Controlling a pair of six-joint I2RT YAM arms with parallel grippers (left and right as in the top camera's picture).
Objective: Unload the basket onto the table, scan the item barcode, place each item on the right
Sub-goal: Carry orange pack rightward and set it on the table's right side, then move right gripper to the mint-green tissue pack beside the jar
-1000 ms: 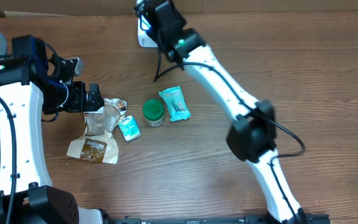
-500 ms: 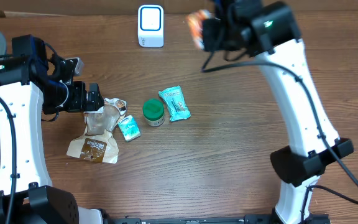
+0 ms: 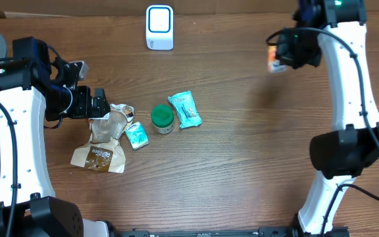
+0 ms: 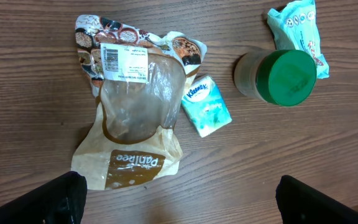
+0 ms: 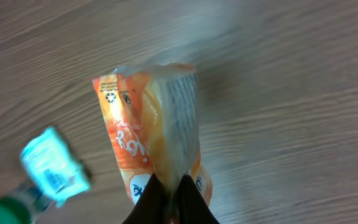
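Right hand (image 5: 169, 193): the jaws are being kept fully closed on the lower edge of an orange packet (image 5: 157, 130), which is being pinched between the two dark fingers. The packet is being held in the air above the desk (image 3: 242, 164), at its far right side. A black-and-white football is being shown near the packet's top corner, and a block of small print is running down one side. Neither the print nor the larger white lettering can be read.

The scanner (image 3: 159, 27), a white box with a blue-edged window, is standing at the far edge of the desk. The packet is being held well apart from it, off to the right.

Left hand (image 4: 179, 183): the jaws are being held wide apart and nothing is being gripped. The hand is being held over a brown paper bag (image 4: 135, 118) lying flat on the desk.

The bag has a clear window. A word starting "Pani" is being shown in white on its lower part, but the remaining letters cannot be told for certain. A white label (image 4: 122, 61) with a barcode and small text is being shown at the bag's top; the small text is too fine to read.

A small tissue pack (image 4: 207, 109) marked "Kleenex" is lying just beside the bag. A jar (image 4: 281, 76) with a green lid is standing near it. A teal packet (image 4: 294, 28) is lying just beside the jar, and its print is not legible.
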